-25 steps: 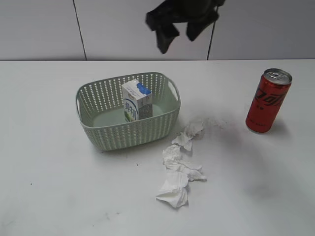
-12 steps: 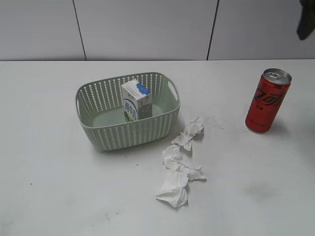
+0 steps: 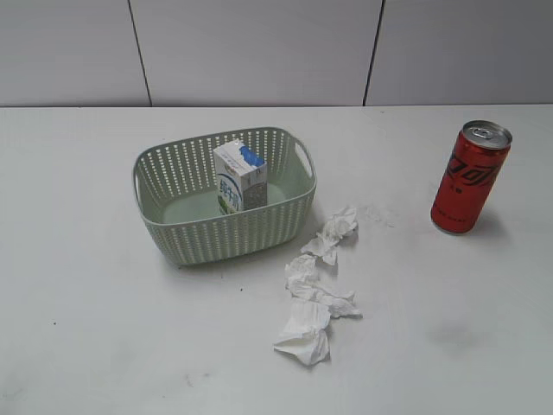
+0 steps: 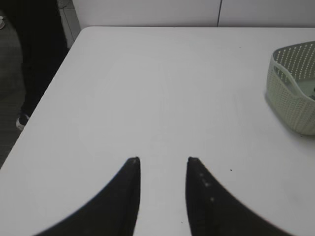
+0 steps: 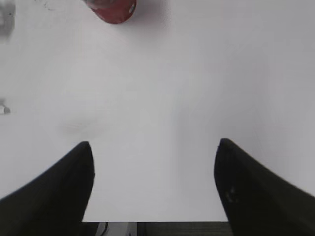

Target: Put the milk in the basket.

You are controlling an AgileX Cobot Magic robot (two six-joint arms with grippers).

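The milk [image 3: 239,175], a small white carton with a blue top, stands upright inside the pale green basket [image 3: 199,235] at the table's middle left. The basket's corner also shows in the left wrist view [image 4: 295,96]. Neither gripper shows in the exterior view. My left gripper [image 4: 163,160] is open and empty above bare table, left of the basket. My right gripper [image 5: 154,145] is wide open and empty above bare table near the table's edge.
A red soda can [image 3: 469,177] stands at the right; its base shows in the right wrist view [image 5: 112,10]. Crumpled white tissues [image 3: 318,290] lie in front of the basket to its right. The table's left edge [image 4: 47,98] is near my left gripper.
My right arm, above the basket a second ago, has swung off to the right and out of the exterior view. The milk and basket have not moved.
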